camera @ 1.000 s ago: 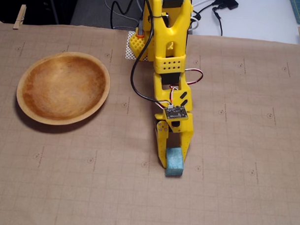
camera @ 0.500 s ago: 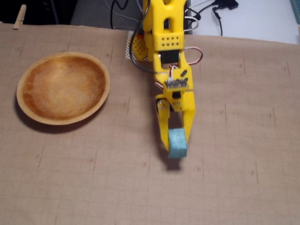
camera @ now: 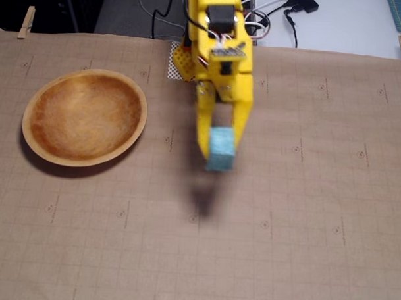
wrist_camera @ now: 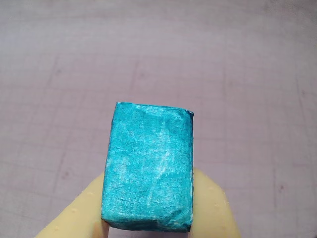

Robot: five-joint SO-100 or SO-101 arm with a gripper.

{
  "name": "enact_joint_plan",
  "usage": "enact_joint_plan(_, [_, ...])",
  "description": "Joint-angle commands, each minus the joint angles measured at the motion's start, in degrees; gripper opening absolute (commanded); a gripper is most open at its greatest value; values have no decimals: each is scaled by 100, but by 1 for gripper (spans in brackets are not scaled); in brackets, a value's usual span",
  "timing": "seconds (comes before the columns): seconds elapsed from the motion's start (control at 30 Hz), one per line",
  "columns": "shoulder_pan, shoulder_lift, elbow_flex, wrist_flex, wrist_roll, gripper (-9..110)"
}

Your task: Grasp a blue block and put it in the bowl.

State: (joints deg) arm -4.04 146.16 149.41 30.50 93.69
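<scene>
Round orange-brown wooden bowl [camera: 85, 117] sits near the mat's left edge, unobstructed. Yellow gripper [camera: 218, 152] clamps small teal-blue block [camera: 220, 149], raised above the mat.

one blue block [camera: 220, 149], one bowl [camera: 84, 117], one gripper [camera: 219, 153], two clothespins [camera: 26, 21].

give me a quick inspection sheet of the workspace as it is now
surface: brown gridded paper covering the table, bare except for the bowl
job's things: blue block held off the paper, its shadow below; wooden bowl empty, to the left in the fixed view
clutter: nothing seen
grippers: gripper shut on the block, yellow fingers at its sides in the wrist view
cables: black and white cables behind the arm's base
surroundings: clothespins clip the paper's far edge
</scene>
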Motion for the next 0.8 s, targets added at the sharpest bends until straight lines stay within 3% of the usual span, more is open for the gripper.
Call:
enact_joint_plan(0.0, [545, 105, -826, 589, -44, -3])
enact_joint_plan(0.33, [2136, -299, -1151, 686, -123, -3])
enact_joint_plan(0.77, [3349, -923, -1072, 712, -132, -3])
